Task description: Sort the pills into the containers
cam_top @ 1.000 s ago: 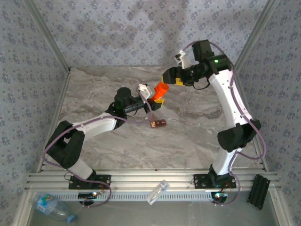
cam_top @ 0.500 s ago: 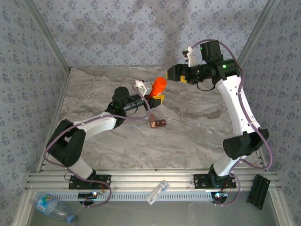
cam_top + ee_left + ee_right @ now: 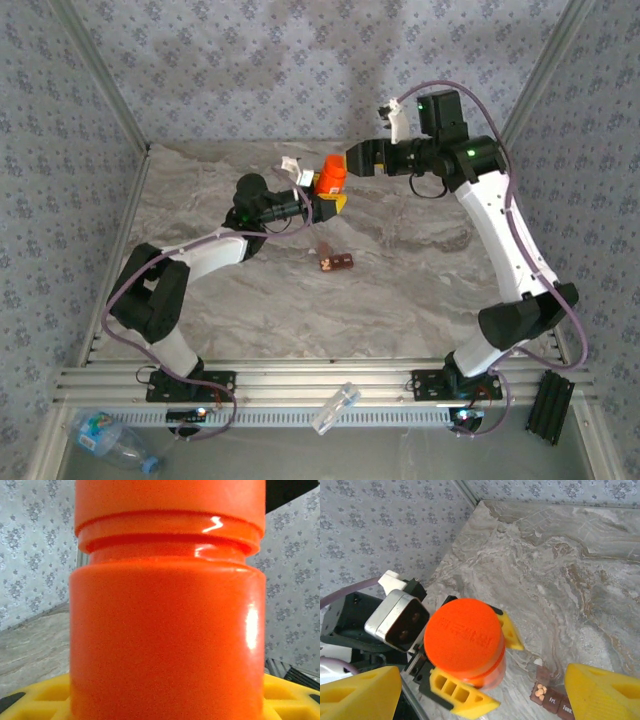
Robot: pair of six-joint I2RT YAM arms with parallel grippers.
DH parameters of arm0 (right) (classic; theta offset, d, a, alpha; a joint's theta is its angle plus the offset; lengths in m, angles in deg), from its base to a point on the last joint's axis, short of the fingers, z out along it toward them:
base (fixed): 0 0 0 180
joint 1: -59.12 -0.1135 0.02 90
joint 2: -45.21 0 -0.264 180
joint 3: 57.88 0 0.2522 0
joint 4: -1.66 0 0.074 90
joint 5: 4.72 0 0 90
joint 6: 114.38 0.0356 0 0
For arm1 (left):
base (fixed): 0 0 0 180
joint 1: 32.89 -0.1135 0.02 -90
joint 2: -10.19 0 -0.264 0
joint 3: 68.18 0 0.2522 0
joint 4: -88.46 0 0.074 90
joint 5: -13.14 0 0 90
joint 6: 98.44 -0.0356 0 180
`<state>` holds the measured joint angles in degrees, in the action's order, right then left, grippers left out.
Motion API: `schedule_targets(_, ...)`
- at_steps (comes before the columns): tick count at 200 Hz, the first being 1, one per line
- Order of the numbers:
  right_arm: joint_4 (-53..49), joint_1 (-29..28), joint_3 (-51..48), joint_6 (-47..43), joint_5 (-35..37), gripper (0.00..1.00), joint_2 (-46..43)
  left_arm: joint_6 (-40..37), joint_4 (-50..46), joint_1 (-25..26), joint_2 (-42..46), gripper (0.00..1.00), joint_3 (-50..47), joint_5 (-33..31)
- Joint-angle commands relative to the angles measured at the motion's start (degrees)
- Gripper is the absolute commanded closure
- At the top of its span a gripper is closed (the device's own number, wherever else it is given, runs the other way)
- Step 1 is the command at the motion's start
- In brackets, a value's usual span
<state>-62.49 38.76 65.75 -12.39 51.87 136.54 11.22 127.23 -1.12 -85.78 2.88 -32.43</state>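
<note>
Left gripper [image 3: 330,198]: I see its yellow fingers [image 3: 35,700] clamped on the lower body of the orange-red pill bottle [image 3: 331,176], holding it clear of the counter [image 3: 420,270].
Right gripper [image 3: 481,674]: spread wide, with one yellow finger at each side of my wrist view. The bottle's cap [image 3: 463,632] lies between and beyond them, and the fingers look apart from it.
Pill bottle: in the air over the back middle of the counter, capped, its top turned toward the right gripper.
Change, left arm: since a second ago it has carried the bottle a little farther back and higher.
Change, right arm: half a second ago its gripper stood apart from the bottle. Now it is just beside the cap again, and the elbow has swung outward to the right.
Brown pill strip [image 3: 336,262]: flat on the counter, nearer me than the bottle, where it lay before.
Water bottle [image 3: 105,437]: lying at the near left corner, outside the rail, unmoved.
</note>
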Motion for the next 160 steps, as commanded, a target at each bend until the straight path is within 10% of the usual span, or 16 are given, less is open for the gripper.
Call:
schedule_targets(1,-0.38,-1.54,3.55,-3.03,2.96,0.14,2.79,2.21,2.32,0.00,0.69,1.00,2.46,3.13)
schedule_targets(160,-1.64,-3.95,7.12,-2.23,0.61,0.21,6.73,1.16,-0.41,0.01,2.57,1.00,2.50,3.76)
